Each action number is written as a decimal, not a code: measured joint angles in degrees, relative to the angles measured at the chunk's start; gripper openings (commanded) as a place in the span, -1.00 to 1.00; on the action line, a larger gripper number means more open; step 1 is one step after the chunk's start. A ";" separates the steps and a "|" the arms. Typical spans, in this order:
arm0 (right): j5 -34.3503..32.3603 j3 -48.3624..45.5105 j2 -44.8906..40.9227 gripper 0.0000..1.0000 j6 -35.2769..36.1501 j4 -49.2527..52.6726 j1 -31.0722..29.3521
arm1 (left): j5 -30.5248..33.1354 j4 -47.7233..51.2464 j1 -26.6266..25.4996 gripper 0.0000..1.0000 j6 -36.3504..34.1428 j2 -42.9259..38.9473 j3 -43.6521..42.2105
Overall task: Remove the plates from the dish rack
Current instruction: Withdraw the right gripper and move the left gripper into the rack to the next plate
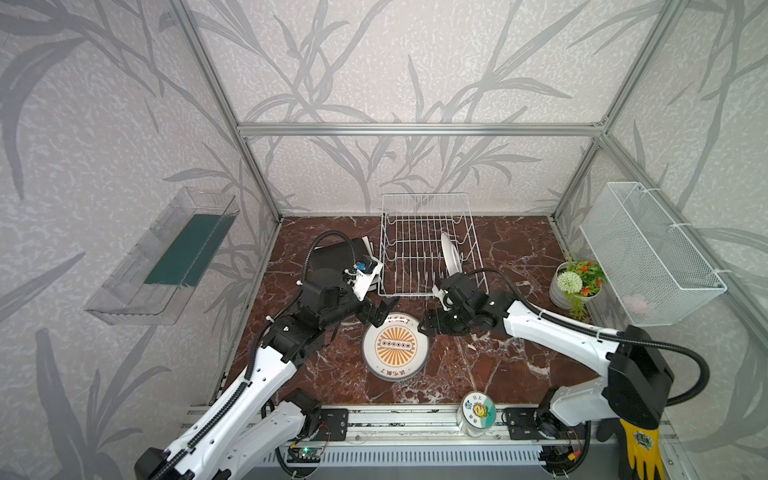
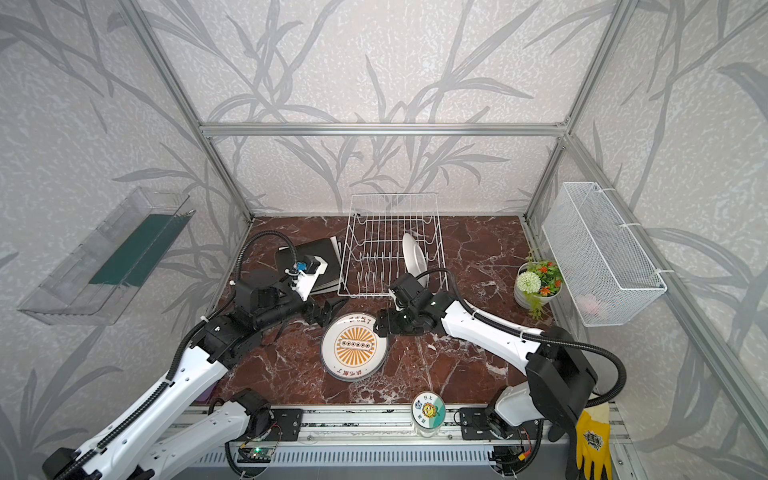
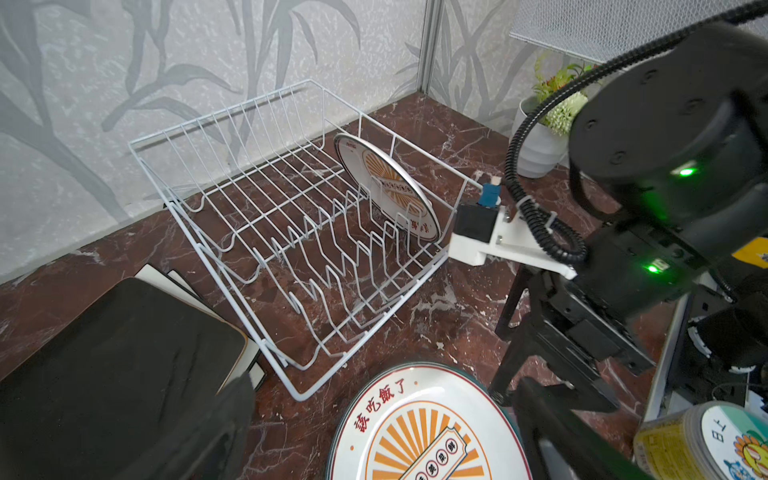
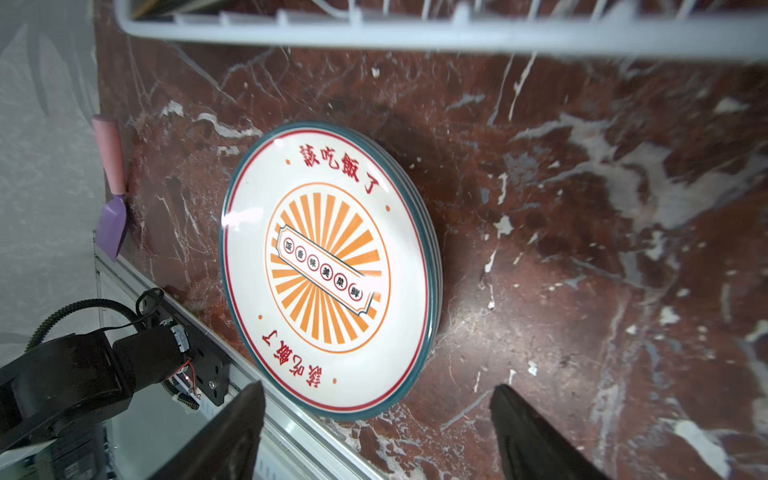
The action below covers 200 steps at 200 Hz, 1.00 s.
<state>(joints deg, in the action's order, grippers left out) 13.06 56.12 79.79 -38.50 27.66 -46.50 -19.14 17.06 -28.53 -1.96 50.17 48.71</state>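
The bench [image 1: 498, 357] carries the rack [image 1: 422, 194], with the last plate [image 1: 449, 254] standing inside. The square plates [image 1: 332, 257] lie beside it and the round stack [image 1: 395, 346] in front. By the stack, the left pincer [image 1: 384, 311] and right pincer [image 1: 426, 323] gape empty. Lift the right one clear without nudging, then pinch that plate's top rim.

One sunburst plate [image 1: 450, 255] stands in the wire rack [image 1: 422, 195]; round stack [image 1: 395, 346] in front, square stack [image 3: 124, 345] beside.

I see the red-brown marble table [image 1: 498, 361] carrying the dish rack [image 1: 422, 194] at the back, square plates [image 1: 332, 257] stacked beside its left (black one on top), round sunburst plates [image 1: 395, 346] stacked in front, and a flower pot [image 1: 561, 295] right.
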 measured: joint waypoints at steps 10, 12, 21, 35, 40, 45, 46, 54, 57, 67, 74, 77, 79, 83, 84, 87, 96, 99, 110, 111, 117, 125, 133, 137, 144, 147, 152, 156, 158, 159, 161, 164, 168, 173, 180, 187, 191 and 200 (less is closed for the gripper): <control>-2.47 -0.04 -2.71 0.78 2.01 0.33 0.11 | 0.17 -0.37 0.02 0.99 1.18 1.36 1.77; -2.99 -0.07 -3.19 0.78 2.34 0.37 0.17 | 0.15 -0.37 0.02 0.99 1.44 1.66 2.19; -4.98 -0.24 -5.40 0.79 3.98 0.57 0.48 | 0.17 -0.42 0.04 0.98 2.29 2.91 4.04; -8.26 -0.98 -8.87 0.92 6.56 0.96 1.22 | 0.15 -0.37 0.07 0.98 3.80 5.25 7.54; -9.66 -1.33 -10.21 0.97 7.52 1.16 1.70 | 0.13 -0.35 0.07 0.99 4.31 6.05 8.68; -10.91 -1.62 -11.34 0.99 8.31 1.25 2.19 | 0.07 -0.39 0.07 0.98 4.76 6.82 9.70; -11.23 -1.68 -11.61 0.98 8.57 1.29 2.29 | 0.02 -0.37 0.07 0.99 4.85 7.04 10.01; -13.16 -2.10 -13.22 0.98 9.66 1.44 3.02 | -0.13 -0.33 0.07 0.98 5.55 8.11 11.41; -14.01 -2.29 -13.99 0.98 10.27 1.44 3.34 | -0.22 -0.35 0.07 0.98 5.79 8.59 12.02; -16.09 -2.73 -16.00 0.98 11.69 1.51 4.48 | -0.46 -0.26 0.07 0.98 6.75 10.16 13.68; -17.27 -2.99 -17.44 0.98 12.70 1.49 5.40 | -0.52 -0.28 0.07 0.99 7.54 11.28 14.69; -17.75 -3.08 -17.99 0.98 13.14 1.49 5.86 | -0.52 -0.31 0.07 0.99 7.98 11.78 15.06; -18.01 -3.13 -18.36 0.98 13.40 1.49 6.21 | -0.55 -0.31 0.07 0.99 8.24 12.20 15.32; -18.60 -3.19 -19.10 0.98 13.94 1.49 6.88 | -0.59 -0.35 0.07 0.99 8.76 12.98 15.91; -18.75 -3.19 -19.32 0.98 14.12 1.49 7.17 | -0.61 -0.33 0.07 0.99 8.90 13.14 16.02; -18.99 -3.21 -19.71 0.98 14.49 1.49 7.65 | -0.70 -0.33 0.07 0.99 9.33 13.84 16.52; -19.98 -3.21 -20.94 0.98 15.63 1.46 9.38 | -1.01 -0.33 0.07 0.99 10.80 16.20 18.03; -20.22 -3.21 -21.24 0.98 15.96 1.44 9.92 | -1.11 -0.11 0.07 0.98 11.21 17.05 18.64; -21.16 -3.21 -22.16 0.98 17.07 1.46 11.89 | -1.64 0.72 0.07 0.99 13.05 20.68 21.44; -21.22 -3.21 -22.21 0.98 17.16 1.46 12.04 | -1.66 0.81 0.07 0.99 13.18 20.96 21.64; -21.75 -3.21 -22.53 0.98 17.62 1.49 13.07 | -1.95 1.33 0.07 0.98 14.03 22.99 23.37; -22.27 -3.21 -22.80 0.98 18.27 1.53 14.32 | -2.29 1.92 0.07 0.99 15.30 25.90 25.57; -22.67 -3.21 -22.97 0.98 18.75 1.62 15.30 | -2.73 2.05 0.07 0.99 16.61 28.37 27.28; -22.84 -3.21 -23.04 0.98 18.97 1.70 15.76 | -2.99 2.12 0.07 0.99 17.31 29.57 27.96; -23.15 -3.21 -23.21 0.98 19.30 1.88 16.48 | -3.43 2.25 0.07 0.99 18.56 31.36 28.92; -23.19 -3.21 -23.28 0.98 19.45 1.97 16.74 | -3.56 2.40 0.07 0.99 18.93 32.04 29.27; -23.34 -3.21 -23.43 0.98 19.71 2.14 17.22 | -3.78 2.71 0.07 0.99 19.87 33.33 29.94; -23.39 -3.21 -23.54 0.98 19.87 2.23 17.46 | -3.98 2.97 0.07 0.98 20.44 34.34 30.56; -23.41 -3.21 -23.63 0.98 19.93 2.29 17.64 | -4.04 3.13 0.07 0.98 20.81 34.93 30.91; -23.45 -3.21 -23.65 0.98 19.98 2.32 17.75 | -4.09 3.21 0.07 0.98 20.94 35.12 31.01; -23.50 -3.21 -23.71 0.98 20.02 2.36 17.88 | -4.20 3.41 0.07 0.98 21.20 35.60 31.39; -23.54 -3.23 -23.82 0.98 20.09 2.38 18.08 | -4.48 3.58 0.07 0.99 21.62 36.63 31.95; -23.54 -3.26 -23.98 0.98 20.17 2.38 18.36 | -4.83 3.74 0.07 0.98 22.08 37.53 32.59; -23.54 -3.28 -24.20 0.98 20.22 2.38 18.64 | -5.18 4.00 0.07 0.97 22.67 38.95 33.46; -23.54 -3.43 -24.52 0.98 20.22 2.34 19.08 | -5.81 4.22 0.07 0.95 23.54 40.87 34.62; -23.52 -3.65 -24.85 0.98 20.22 2.32 19.52 | -6.58 4.31 0.07 0.92 24.48 42.93 35.69; -23.52 -3.76 -25.03 0.98 20.22 2.32 19.74 | -7.04 4.26 0.04 0.90 25.16 44.02 36.17; -23.47 -4.04 -25.31 0.98 20.22 2.34 20.22 | -8.00 4.57 0.04 0.87 26.23 46.29 37.31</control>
<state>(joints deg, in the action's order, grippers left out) -10.41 52.07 54.48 -18.28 30.00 -26.28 -27.14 21.63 -28.49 24.27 96.47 86.02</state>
